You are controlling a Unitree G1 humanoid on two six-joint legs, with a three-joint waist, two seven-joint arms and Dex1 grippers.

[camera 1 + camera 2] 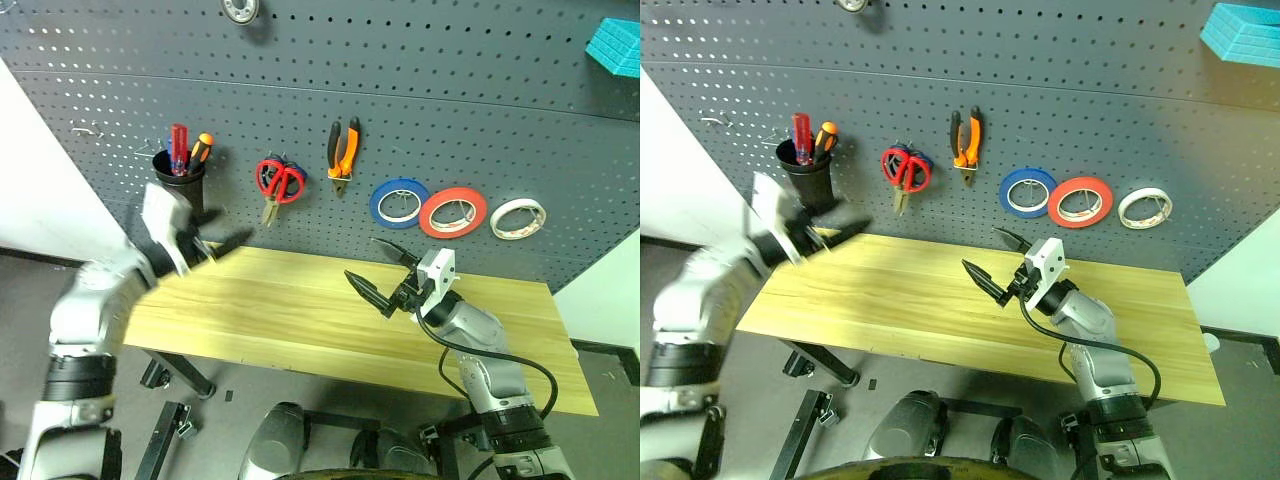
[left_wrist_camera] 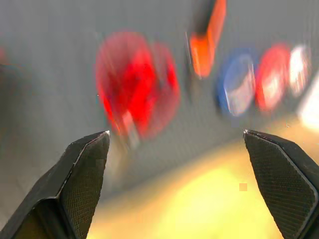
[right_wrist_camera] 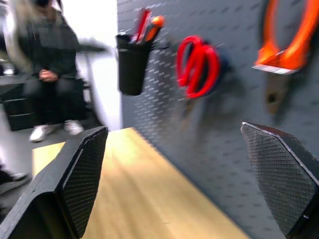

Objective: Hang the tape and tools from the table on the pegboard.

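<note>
tape (image 1: pixel 453 212), tools (image 1: pixel 343 150) on pegboard (image 1: pixel 420 70)

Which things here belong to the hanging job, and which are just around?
Job:
- red tape, hung
- pliers, hung
- red scissors, hung
- red screwdriver, in the cup
- pegboard
- table

Just around:
- blue tape
- white tape
- orange screwdriver
- black cup
- teal block

I see the table (image 1: pixel 300 320), light wood, its far edge against the pegboard (image 1: pixel 400 90); pegboard carries the tools.
</note>
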